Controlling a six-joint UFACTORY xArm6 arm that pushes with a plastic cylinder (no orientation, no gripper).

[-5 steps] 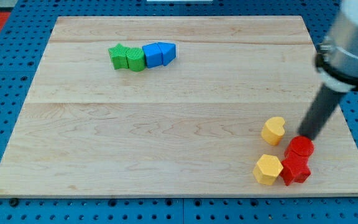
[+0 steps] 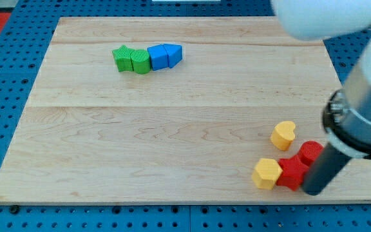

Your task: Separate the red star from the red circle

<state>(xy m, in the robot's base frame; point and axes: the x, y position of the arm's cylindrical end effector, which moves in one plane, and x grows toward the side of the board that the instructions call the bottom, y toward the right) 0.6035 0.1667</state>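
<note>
The red star lies near the board's bottom right corner, touching the red circle, which sits up and to its right. My tip is at the board's bottom edge, right against the star's right side and just below the circle. The rod partly hides the circle's lower edge.
A yellow hexagon touches the star's left side. A yellow heart lies just above them. At the view's top left, a green star, a green block and two blue blocks form a row. The wooden board ends just below my tip.
My tip moved toward the camera from behind the red circle to the star's right side. The red star and yellow hexagon slid left, and the circle shifted slightly.
</note>
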